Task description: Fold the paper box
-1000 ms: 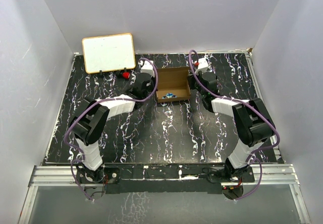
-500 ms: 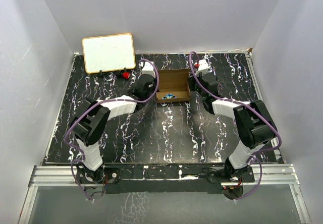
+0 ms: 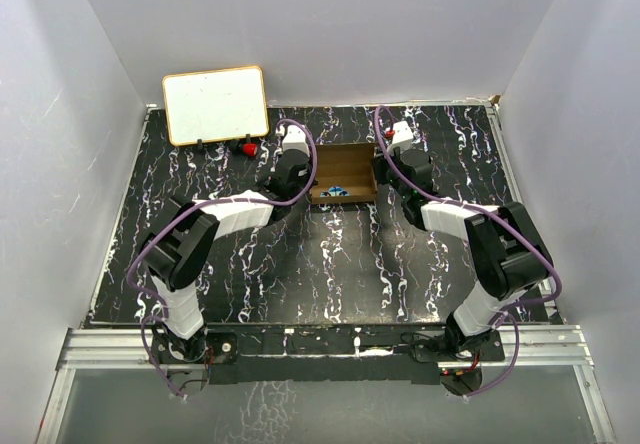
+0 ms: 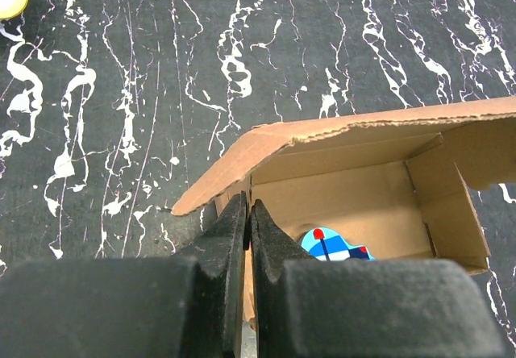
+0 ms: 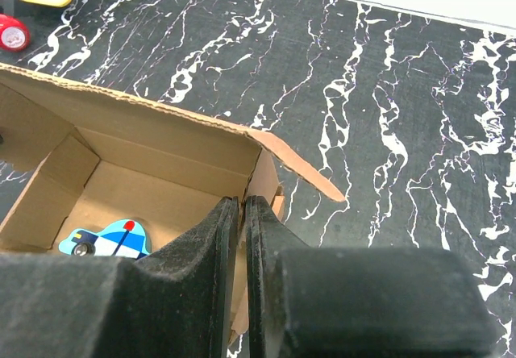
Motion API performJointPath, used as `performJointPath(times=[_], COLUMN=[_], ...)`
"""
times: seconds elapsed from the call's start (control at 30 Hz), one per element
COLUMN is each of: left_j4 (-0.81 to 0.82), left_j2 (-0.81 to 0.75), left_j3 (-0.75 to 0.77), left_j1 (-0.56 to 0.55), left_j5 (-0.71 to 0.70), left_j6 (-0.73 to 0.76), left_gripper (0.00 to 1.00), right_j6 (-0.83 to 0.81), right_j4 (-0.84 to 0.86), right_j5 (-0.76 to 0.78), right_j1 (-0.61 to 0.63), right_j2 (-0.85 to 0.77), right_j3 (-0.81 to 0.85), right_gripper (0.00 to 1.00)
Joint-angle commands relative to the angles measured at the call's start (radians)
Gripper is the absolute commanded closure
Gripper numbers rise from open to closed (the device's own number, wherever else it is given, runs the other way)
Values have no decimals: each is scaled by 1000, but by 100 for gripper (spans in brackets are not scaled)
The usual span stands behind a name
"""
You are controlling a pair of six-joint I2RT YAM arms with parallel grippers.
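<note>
Top external view: the paper box [image 3: 342, 169] sits at the far middle of the desk [image 3: 330, 264], between the two arms. The left claw [image 3: 308, 172] is at its left wall and the right claw [image 3: 377, 172] is at its right wall. A white board [image 3: 215, 104] leans at the far left, and a small red thing [image 3: 243, 148] lies just beside it. The desk is bare in front of the box, so I think the arms have room to pull back that way. The white walls of the room stand close on both sides.

Left wrist view: the left claw [image 4: 247, 206] is clenched on the thin side flap of the box's raised lid, with brown card showing between its fingers. The paper box [image 4: 355, 189] has its walls standing up, and a little blue and white toy [image 4: 326, 245] lies inside. The big lid flap [image 4: 363, 128] is up at the back with a rough edge, not closed.

Right wrist view: the right claw [image 5: 240, 205] pinches the other side flap the same way. A pointed flap corner [image 5: 310, 176] sticks out over the desk — it could snag.

I think the box is mostly made. The lid needs to come down and tuck in.
</note>
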Motion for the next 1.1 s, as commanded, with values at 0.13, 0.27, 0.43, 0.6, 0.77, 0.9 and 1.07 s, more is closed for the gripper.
performJointPath(times=[0.13, 0.27, 0.43, 0.6, 0.77, 0.9, 1.07], left_j4=[-49, -45, -42, -39, -31, -29, -32], left_j2=[-45, -50, -58, -71, -81, -87, -90], left_j3=[-31, -41, -61, -83, -105, -110, -109], left_j1=[-29, -30, -31, -31, -31, -31, -31], left_j5=[20, 26, 32, 39, 47, 50, 56], left_j6=[-34, -37, -37, -35, -37, -39, -41], left_gripper=[100, 100, 100, 100, 100, 100, 100], right_j6=[9, 18, 44, 42, 22, 3, -26], right_j4=[46, 36, 25, 15, 10, 9, 19], right_j5=[-40, -39, -42, -40, -38, -30, -19], right_j1=[18, 19, 19, 20, 21, 21, 21], right_j2=[-56, -62, -65, -71, -83, -87, -89], right_j3=[-28, -31, -39, -48, -66, -79, -97], right_gripper=[86, 86, 86, 86, 85, 85, 85])
